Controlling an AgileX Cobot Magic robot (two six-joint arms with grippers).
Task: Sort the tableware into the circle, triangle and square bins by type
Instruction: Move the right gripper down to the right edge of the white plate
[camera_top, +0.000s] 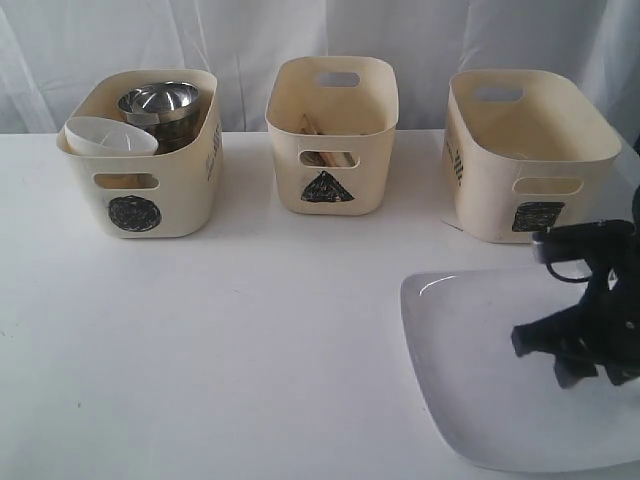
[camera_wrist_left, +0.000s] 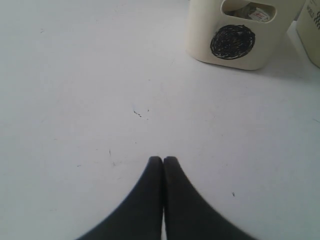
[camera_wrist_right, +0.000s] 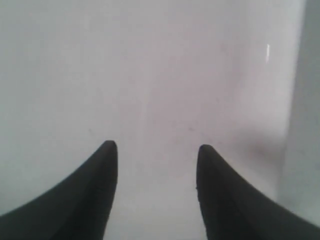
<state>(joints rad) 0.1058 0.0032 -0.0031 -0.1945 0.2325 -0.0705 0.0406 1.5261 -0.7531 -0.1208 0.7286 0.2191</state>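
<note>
Right hand (camera_wrist_right: 157, 146) released, jaws apart, over white plate (camera_top: 470, 360) at bench (camera_top: 250, 330) 5 o'clock; square bin (camera_top: 530, 150) at plate's 12. Left hand (camera_wrist_left: 163, 159) clenched, empty, above bench near circle bin (camera_wrist_left: 232, 42).

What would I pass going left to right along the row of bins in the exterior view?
circle bin → triangle bin → square bin
</note>
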